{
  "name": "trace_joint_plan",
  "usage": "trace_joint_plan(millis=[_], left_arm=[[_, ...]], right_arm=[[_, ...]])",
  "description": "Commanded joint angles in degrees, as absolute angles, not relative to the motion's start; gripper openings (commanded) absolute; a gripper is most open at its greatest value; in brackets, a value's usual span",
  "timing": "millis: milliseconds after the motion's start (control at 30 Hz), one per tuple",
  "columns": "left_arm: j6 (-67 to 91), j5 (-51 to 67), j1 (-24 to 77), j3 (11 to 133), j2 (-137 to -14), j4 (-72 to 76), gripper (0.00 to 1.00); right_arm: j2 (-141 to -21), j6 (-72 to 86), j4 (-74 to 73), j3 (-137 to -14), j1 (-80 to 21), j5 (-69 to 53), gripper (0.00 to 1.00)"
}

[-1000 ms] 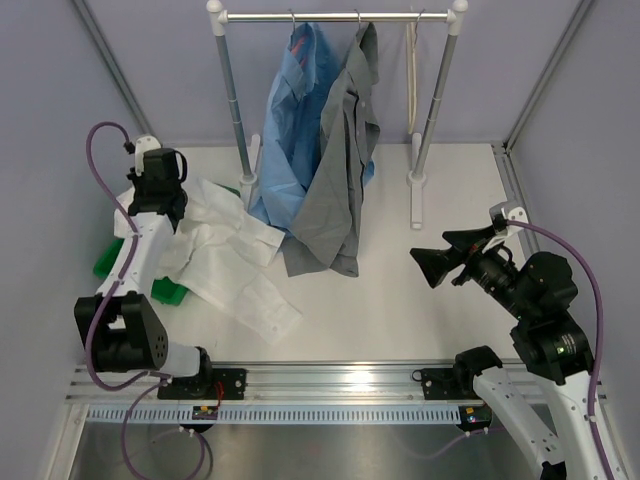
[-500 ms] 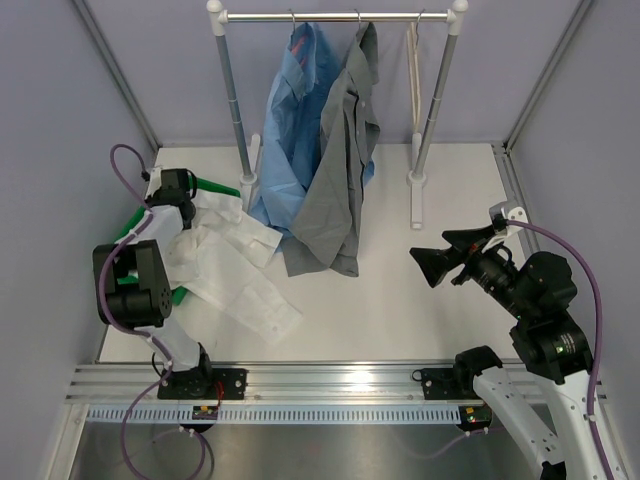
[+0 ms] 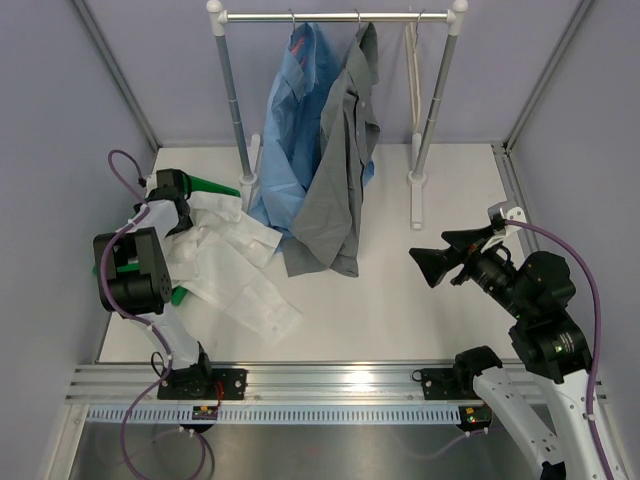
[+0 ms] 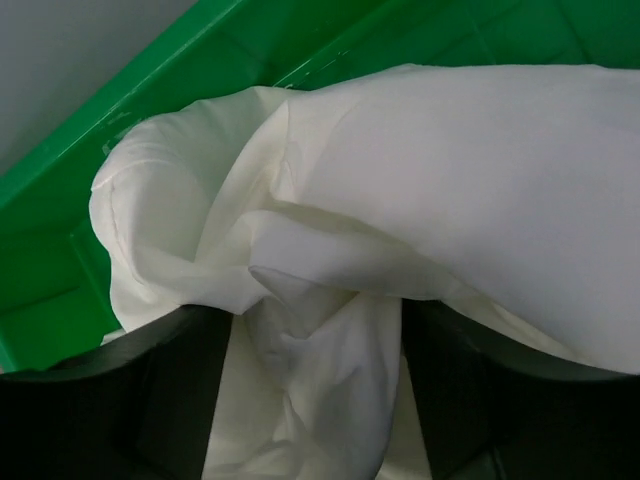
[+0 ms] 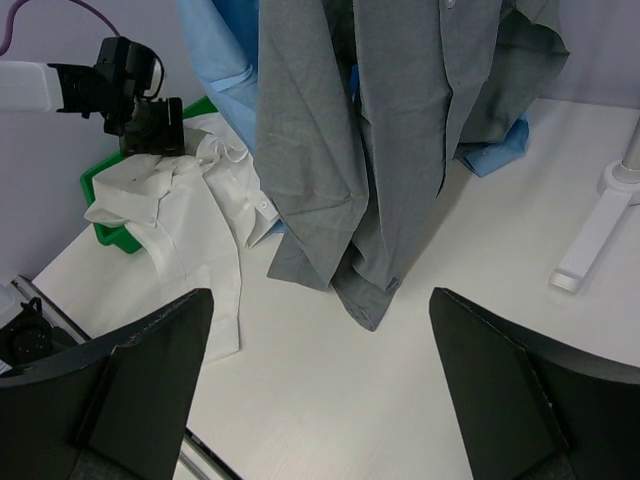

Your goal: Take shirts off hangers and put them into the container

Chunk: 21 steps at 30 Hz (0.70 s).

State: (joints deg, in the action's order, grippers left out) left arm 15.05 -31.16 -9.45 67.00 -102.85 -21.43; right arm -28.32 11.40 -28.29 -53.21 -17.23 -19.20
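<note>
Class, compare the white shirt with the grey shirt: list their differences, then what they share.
Colour: the white shirt is white, the grey shirt dark grey.
Place: the white shirt lies partly over the green tray, partly on the table; the grey shirt hangs from the rail.
Shape: the white shirt is crumpled; the grey shirt drapes straight down.
Both are buttoned cloth shirts.

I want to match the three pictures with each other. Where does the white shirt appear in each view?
Top external: the white shirt lies at the left, spilling out of the green container.
Left wrist: the white shirt fills most of the picture, close up.
Right wrist: the white shirt lies at the left, in the upper half.
Shared landmark: the green container, behind the shirt in the left wrist view and at the left edge in the right wrist view.
</note>
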Motion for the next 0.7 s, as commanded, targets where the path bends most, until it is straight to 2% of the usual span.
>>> trace_joint_plan(millis=[0, 67, 200, 300, 467, 567, 667], left_arm=[[16.61, -28.57, -9.67, 71.44, -100.73, -23.54, 0.73], [17.57, -27.25, -9.67, 73.47, -99.15, -27.93, 0.82], [18.72, -25.58, -9.41, 77.17, -94.77, -34.18, 0.94], [18.81, -25.40, -9.23, 76.29, -88.89, -35.16, 0.99], [19.69, -20.83, -7.13, 74.27, -80.87, -39.45, 0.99], [20.21, -21.18, -0.55, 70.95, -75.95, -43.50, 0.99], [22.58, -23.81, 10.69, 67.25, -71.56, -45.79, 0.99]], right_arm=[[-28.30, 11.78, -26.98, -53.26, -17.31, -19.95, 1.00], [-28.21, 11.86, -26.72, -53.17, -17.31, -19.86, 0.99], [-28.48, 11.78, -27.16, -53.35, -17.31, -19.78, 0.99], [-28.39, 11.78, -27.16, -53.26, -17.31, -19.60, 0.99], [-28.21, 11.69, -27.07, -53.17, -17.32, -19.25, 1.00], [-28.04, 11.78, -27.16, -53.17, -17.31, -19.07, 0.99], [-28.12, 11.78, -27.07, -53.17, -17.31, -19.16, 0.99]])
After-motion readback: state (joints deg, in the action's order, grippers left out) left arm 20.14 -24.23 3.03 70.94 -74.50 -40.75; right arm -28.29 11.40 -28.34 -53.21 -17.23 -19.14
